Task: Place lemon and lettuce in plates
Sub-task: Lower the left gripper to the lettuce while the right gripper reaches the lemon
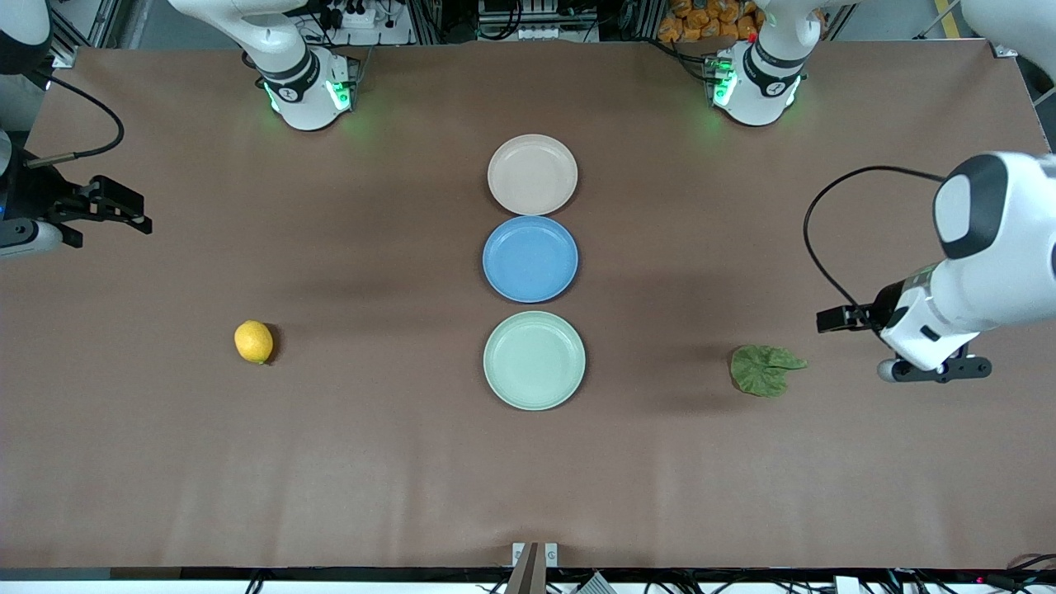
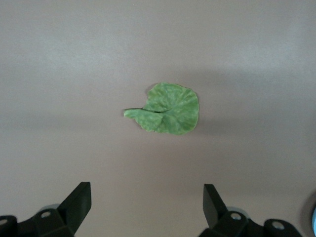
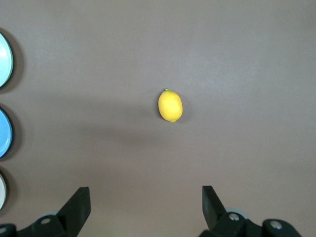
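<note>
Nothing is placed yet. The open left gripper (image 2: 147, 205) is hovering above the wrinkly dark green lettuce leaf (image 2: 165, 108); the open right gripper (image 3: 145, 207) is hovering above the small smooth yellow lemon (image 3: 170, 105). The matte beige-pink plate (image 1: 532, 174) and mint plate (image 1: 534, 360) are sitting empty.

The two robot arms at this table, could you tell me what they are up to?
Nothing is held yet. The small yellow-orange lemon and dark green wrinkly lettuce leaf lie on the table, the beige-pink plate and mint green plate hold nothing. The left gripper hangs open near the lettuce, the right gripper open toward the lemon.
</note>
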Robot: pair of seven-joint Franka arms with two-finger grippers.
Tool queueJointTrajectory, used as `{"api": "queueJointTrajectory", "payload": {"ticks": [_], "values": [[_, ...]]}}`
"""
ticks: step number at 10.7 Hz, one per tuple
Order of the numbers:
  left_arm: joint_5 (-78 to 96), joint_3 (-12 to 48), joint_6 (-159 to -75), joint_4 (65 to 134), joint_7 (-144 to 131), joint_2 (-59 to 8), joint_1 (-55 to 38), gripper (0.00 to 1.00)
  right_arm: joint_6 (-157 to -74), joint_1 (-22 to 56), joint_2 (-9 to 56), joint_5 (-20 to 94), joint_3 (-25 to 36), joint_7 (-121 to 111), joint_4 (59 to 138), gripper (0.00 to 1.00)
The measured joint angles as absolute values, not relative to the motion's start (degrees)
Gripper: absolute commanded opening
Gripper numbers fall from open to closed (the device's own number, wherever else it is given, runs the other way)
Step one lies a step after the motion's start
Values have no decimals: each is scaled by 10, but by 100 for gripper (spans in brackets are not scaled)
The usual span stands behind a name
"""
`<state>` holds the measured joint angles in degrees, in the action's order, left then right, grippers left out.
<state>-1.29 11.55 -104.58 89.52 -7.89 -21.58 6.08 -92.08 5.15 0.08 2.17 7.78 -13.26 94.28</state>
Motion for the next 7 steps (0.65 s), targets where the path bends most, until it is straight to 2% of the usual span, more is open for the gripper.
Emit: {"api": "queueJointTrajectory", "payload": {"ticks": [5, 7], "values": [[-13, 116, -1100, 895, -79, -263, 60, 100, -926, 52, 1, 22, 78, -133, 948, 100], [-38, 116, -1125, 896, -79, -287, 60, 100, -958, 53, 2, 22, 77, -133, 972, 100]]}}
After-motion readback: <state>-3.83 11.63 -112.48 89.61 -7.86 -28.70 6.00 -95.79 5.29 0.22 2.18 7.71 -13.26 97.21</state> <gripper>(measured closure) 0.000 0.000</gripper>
